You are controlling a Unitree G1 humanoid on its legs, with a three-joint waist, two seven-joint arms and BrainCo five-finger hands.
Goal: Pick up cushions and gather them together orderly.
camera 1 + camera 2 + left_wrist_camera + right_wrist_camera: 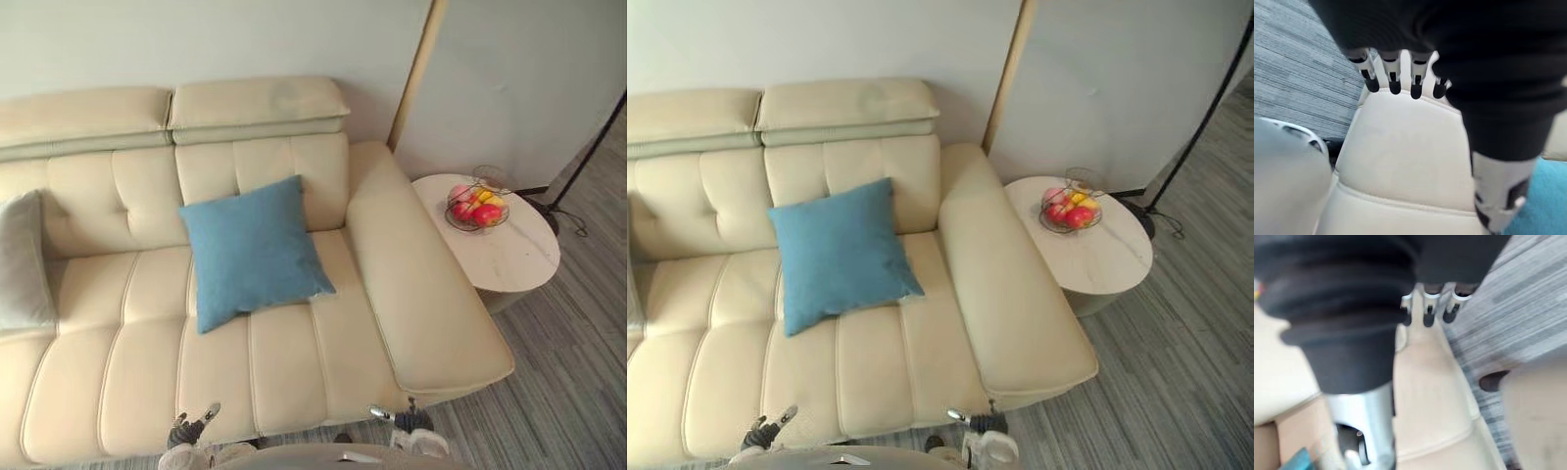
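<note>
- progress so far reads as nil: both cushions sit apart on the sofa (294, 362), and neither is in a hand.
- left hand (189, 429) hangs low at the seat's front edge, its fingers straight and relaxed and holding nothing. in its wrist view the fingertips (1394, 87) hover over cream leather, with nothing between them and the thumb.
- right hand (400, 419) hangs at the same front edge, close to the armrest's front corner. its fingers are loose and empty too.
- blue cushion (253, 253) is propped against the backrest, turned a little askew. it lies ahead of both hands, on a line between them, somewhat nearer the left hand's side and well apart from either.
- grey cushion (22, 262) sits far out past the left hand's outer side, also against the backrest and well apart from the blue one.
- beyond the right hand's outer side, past the armrest, a round table (509, 264) carries a wire fruit basket (477, 208). neither seems to belong to the job.
- what is left, by my reading, is everything: reaching in, gripping one cushion, carrying it to the other and setting the pair neatly side by side.
- the blue one looks like the easier first pick, since it lies closer ahead of the hands. reaching the grey one probably needs a shift toward the left hand's side.
</note>
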